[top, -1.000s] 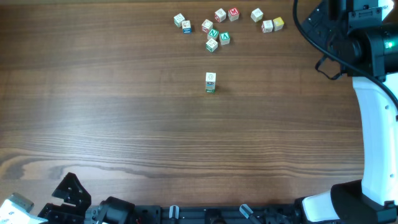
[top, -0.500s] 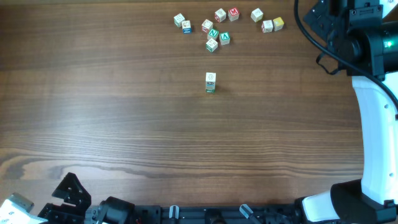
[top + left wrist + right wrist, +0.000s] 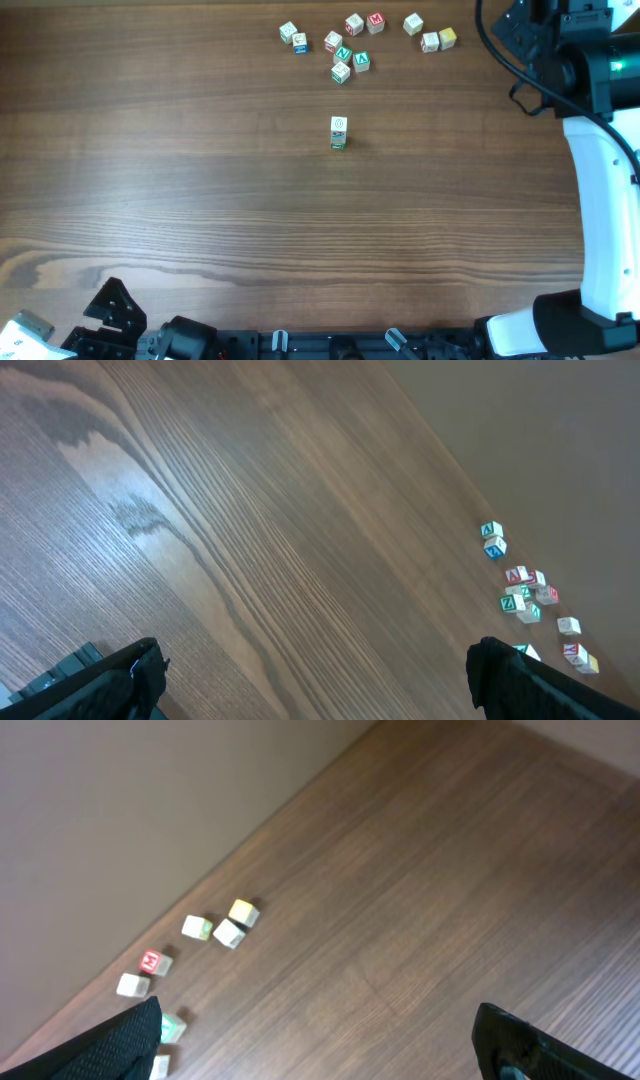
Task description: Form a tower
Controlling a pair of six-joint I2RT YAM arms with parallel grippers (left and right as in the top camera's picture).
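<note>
The tower [image 3: 339, 132] stands as a narrow column of pale letter cubes with green marks, alone in the middle of the table. Behind it lie several loose letter cubes [image 3: 345, 50], which also show in the left wrist view as letter cubes [image 3: 520, 595] and in the right wrist view as letter cubes [image 3: 215, 928]. My left gripper [image 3: 320, 685] is open over bare wood at the near left corner, far from the tower. My right gripper [image 3: 325, 1045] is open too, with nothing between its fingers, and hangs near the far right cubes.
The right arm [image 3: 600, 200] with its white link runs along the table's right side. The left arm's black parts [image 3: 115, 310] sit at the near left edge. A plain wall rises just behind the table's far edge [image 3: 300, 795].
The right arm's wrist has shifted very slightly at the far right. The tower, the cubes and the left arm have not moved.
</note>
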